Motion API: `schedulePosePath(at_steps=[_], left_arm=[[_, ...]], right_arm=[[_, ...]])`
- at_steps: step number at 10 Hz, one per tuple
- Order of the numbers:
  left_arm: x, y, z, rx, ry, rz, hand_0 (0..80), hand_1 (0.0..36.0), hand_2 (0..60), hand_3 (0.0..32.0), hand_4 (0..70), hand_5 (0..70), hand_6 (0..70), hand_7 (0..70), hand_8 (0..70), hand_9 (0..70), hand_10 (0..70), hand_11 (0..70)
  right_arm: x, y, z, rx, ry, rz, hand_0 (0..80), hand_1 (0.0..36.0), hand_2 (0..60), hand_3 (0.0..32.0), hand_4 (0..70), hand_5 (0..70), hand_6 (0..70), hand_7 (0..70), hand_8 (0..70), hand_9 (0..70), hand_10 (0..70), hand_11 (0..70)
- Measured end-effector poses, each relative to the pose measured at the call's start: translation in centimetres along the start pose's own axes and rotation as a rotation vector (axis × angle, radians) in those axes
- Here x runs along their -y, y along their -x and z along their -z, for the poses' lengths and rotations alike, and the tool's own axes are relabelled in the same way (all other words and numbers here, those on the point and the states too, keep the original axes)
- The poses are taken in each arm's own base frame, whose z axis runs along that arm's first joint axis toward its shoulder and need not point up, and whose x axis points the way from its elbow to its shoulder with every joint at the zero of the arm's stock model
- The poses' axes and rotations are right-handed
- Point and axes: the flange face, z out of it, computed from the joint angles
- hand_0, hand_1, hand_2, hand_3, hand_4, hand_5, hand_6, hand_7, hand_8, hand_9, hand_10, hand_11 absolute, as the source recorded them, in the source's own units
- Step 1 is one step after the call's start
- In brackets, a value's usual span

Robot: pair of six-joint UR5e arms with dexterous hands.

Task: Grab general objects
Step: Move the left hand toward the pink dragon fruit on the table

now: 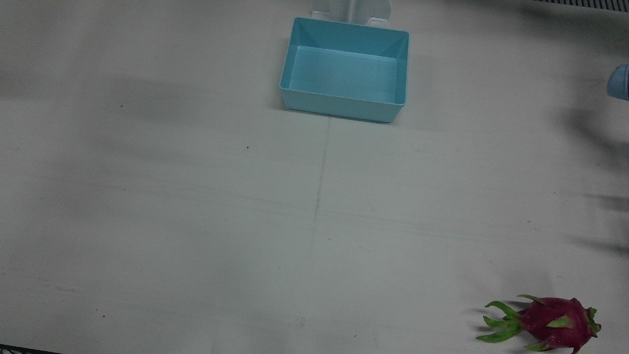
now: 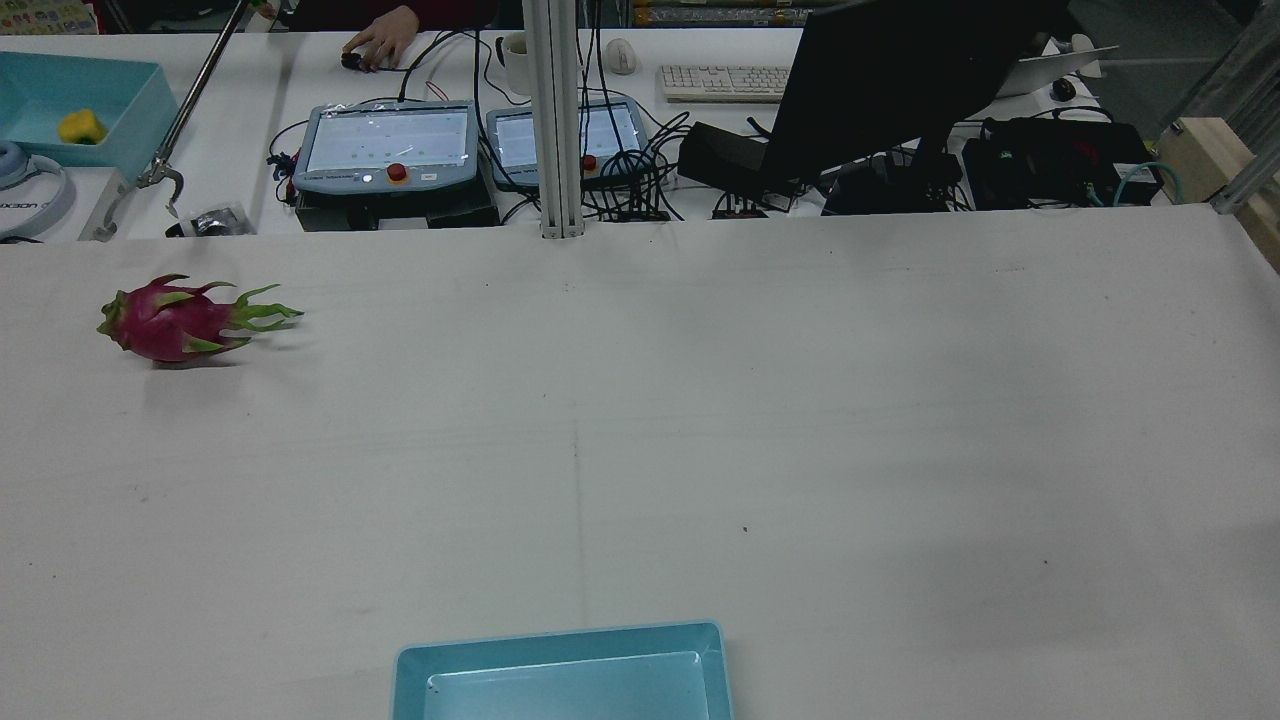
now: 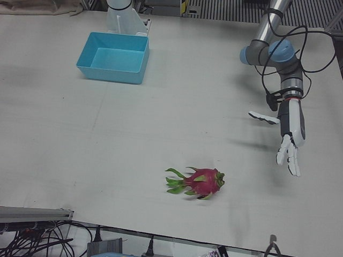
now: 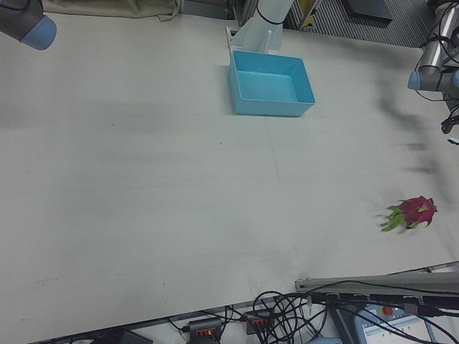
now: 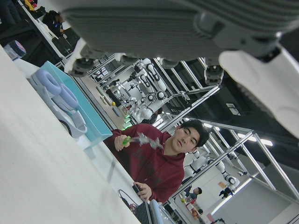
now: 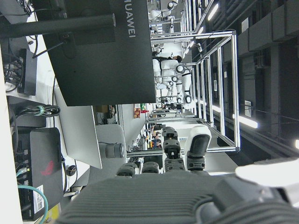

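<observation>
While dragon fruit (image 3: 199,183) nears table edge | left hand (image 3: 290,140) splayed, empty; right unclear

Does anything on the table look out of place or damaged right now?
Nothing stands out. The dragon fruit lies on its side, whole, near the table edge on the left arm's half. The blue bin sits square and empty by the robot's base. The left hand hangs open above the table, touching nothing.

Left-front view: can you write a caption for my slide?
The robot's open left hand hangs above the white table, off to the side of a dragon fruit, with an empty blue bin beyond.
</observation>
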Motion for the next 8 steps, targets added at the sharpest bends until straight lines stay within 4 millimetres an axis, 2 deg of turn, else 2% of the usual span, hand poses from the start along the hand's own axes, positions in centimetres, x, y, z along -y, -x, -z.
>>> schedulePosePath(at_steps=[1, 3, 4, 5, 6, 8], left_arm=[[-3.2, -1.3, -1.3, 0.026, 0.004, -0.075, 56.5, 14.9, 0.0, 27.2, 0.0, 12.8, 0.0, 5.8, 0.0, 0.0, 3.8, 7.3], [-8.3, -2.9, -4.5, 0.083, -0.021, -0.179, 57.4, 16.4, 0.0, 29.6, 0.0, 10.6, 0.0, 1.8, 0.0, 0.0, 0.0, 0.0], [-12.0, -3.6, -6.9, 0.116, -0.031, -0.254, 58.0, 17.1, 0.0, 28.4, 0.0, 12.3, 0.0, 2.3, 0.0, 0.0, 0.0, 0.0], [-15.6, -3.3, -9.1, 0.147, -0.025, -0.335, 56.3, 16.0, 0.0, 26.6, 0.0, 12.6, 0.0, 1.9, 0.0, 0.0, 0.0, 0.0], [-18.1, -1.8, -10.8, 0.177, -0.018, -0.396, 54.2, 14.8, 0.0, 23.4, 0.0, 12.3, 0.0, 2.0, 0.0, 0.0, 0.0, 0.0], [-20.6, 1.1, -13.5, 0.218, -0.024, -0.456, 55.3, 16.4, 0.0, 20.8, 0.0, 15.8, 0.0, 3.8, 0.0, 0.0, 0.0, 0.5]], right_arm=[[0.0, 0.0, 0.0, 0.000, 0.001, 0.000, 0.0, 0.0, 0.0, 0.0, 0.0, 0.0, 0.0, 0.0, 0.0, 0.0, 0.0, 0.0], [-0.1, 0.0, 0.0, 0.000, 0.001, 0.000, 0.0, 0.0, 0.0, 0.0, 0.0, 0.0, 0.0, 0.0, 0.0, 0.0, 0.0, 0.0], [-0.1, 0.0, 0.0, 0.000, 0.002, 0.000, 0.0, 0.0, 0.0, 0.0, 0.0, 0.0, 0.0, 0.0, 0.0, 0.0, 0.0, 0.0], [0.0, 0.0, 0.0, 0.000, 0.001, 0.000, 0.0, 0.0, 0.0, 0.0, 0.0, 0.0, 0.0, 0.0, 0.0, 0.0, 0.0, 0.0], [0.0, 0.0, 0.0, 0.000, 0.001, 0.000, 0.0, 0.0, 0.0, 0.0, 0.0, 0.0, 0.0, 0.0, 0.0, 0.0, 0.0, 0.0], [0.0, 0.0, 0.0, 0.000, 0.001, 0.000, 0.0, 0.0, 0.0, 0.0, 0.0, 0.0, 0.0, 0.0, 0.0, 0.0, 0.0, 0.0]])
